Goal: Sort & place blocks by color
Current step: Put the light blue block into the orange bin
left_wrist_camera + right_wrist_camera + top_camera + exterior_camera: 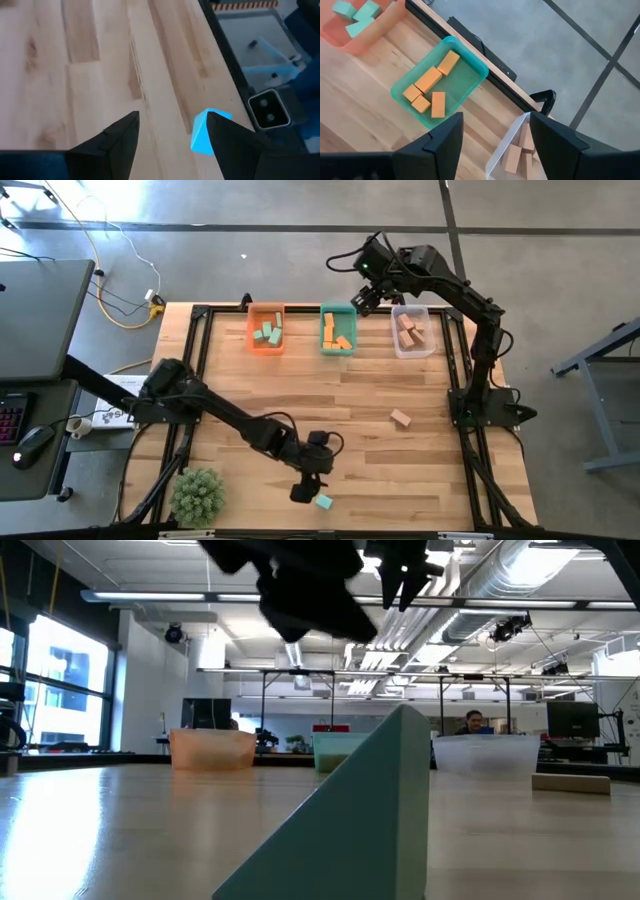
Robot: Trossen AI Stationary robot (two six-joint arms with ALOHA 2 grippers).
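A teal block (323, 502) lies on the table by the near edge; in the low view the block (380, 810) fills the foreground. My left gripper (303, 492) hovers open just left of it. In the left wrist view the block (201, 134) shows beside one finger, inside the gap, and that finger hides part of it. A light wood block (401, 418) lies flat right of the middle. My right gripper (362, 302) hangs open and empty (496, 117) high over the far edge, between the teal bin and the clear bin.
At the far edge stand an orange bin (266, 330) holding teal blocks, a teal bin (337, 330) holding orange blocks and a clear bin (410, 332) holding wood blocks. A fuzzy green plant (197, 495) sits at the near left corner. Bare tabletop spans the middle.
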